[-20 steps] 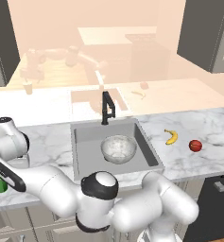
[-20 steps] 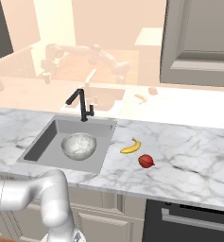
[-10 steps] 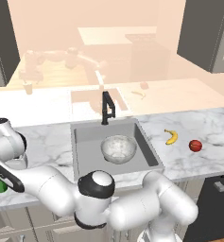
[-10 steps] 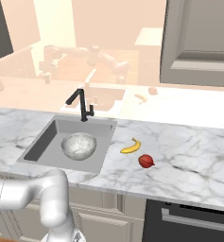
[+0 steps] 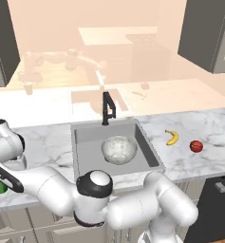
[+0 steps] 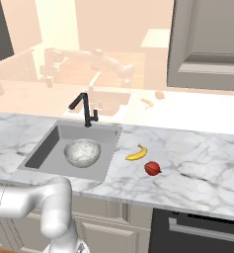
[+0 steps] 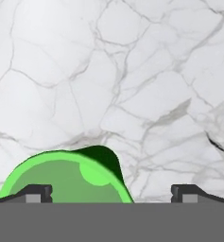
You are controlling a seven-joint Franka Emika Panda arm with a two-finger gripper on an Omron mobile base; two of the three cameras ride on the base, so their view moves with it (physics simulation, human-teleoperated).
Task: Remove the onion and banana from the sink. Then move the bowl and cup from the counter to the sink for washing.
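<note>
Now cup (image 7: pixel 66 179) bright green, round rim, between open gripper (image 7: pixel 111 193) fingertips.

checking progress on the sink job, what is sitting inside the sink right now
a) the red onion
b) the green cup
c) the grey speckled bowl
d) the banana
c: the bowl sits in the sink basin below the faucet, while the banana and the onion lie on the counter to its right, and the cup is over marble between the fingers.
</note>
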